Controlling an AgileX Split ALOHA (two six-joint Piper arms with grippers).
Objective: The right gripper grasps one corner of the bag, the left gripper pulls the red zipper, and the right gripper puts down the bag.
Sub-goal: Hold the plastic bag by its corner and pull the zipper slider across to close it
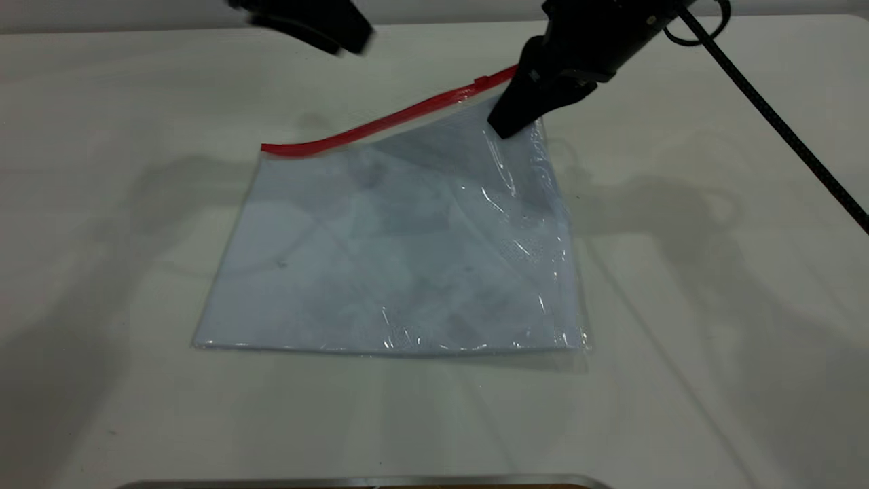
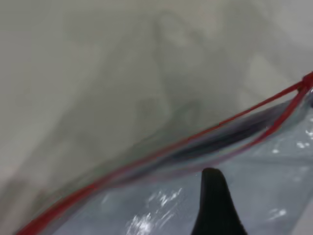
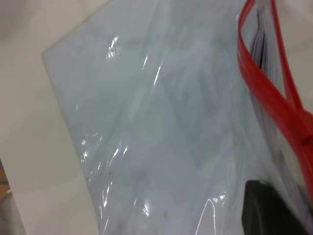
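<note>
At the far right corner of the bag [image 1: 400, 251] you see your right gripper [image 1: 519, 115], its black fingers closed on the plastic just under the red zipper [image 1: 380, 123]. This corner is lifted off the surface [image 1: 713, 305], so the far edge of the bag rises toward the gripper, while the near edge and the left side lie flat. A thick black cable [image 1: 774, 115] runs from this arm toward the right edge of the exterior view.

From the right wrist view you see one dark finger [image 3: 271, 210] on the crinkled plastic, and beside it the two red strips of the zipper [image 3: 274, 103] stand apart, so the mouth of the bag [image 3: 161, 127] is open there. White sheets show through the clear plastic.

Your left gripper [image 1: 305, 24] hangs above the surface at the far left, well apart from the bag and touching nothing. Whether it is wide or narrow you cannot tell. In its wrist view only one black fingertip [image 2: 215, 205] shows, above the bag [image 2: 274, 191], and the red zipper [image 2: 161, 149] runs across with a dark gap between its two strips.

On the zipper, just beside the right gripper, sits the small red slider tab [image 1: 481, 82].
</note>
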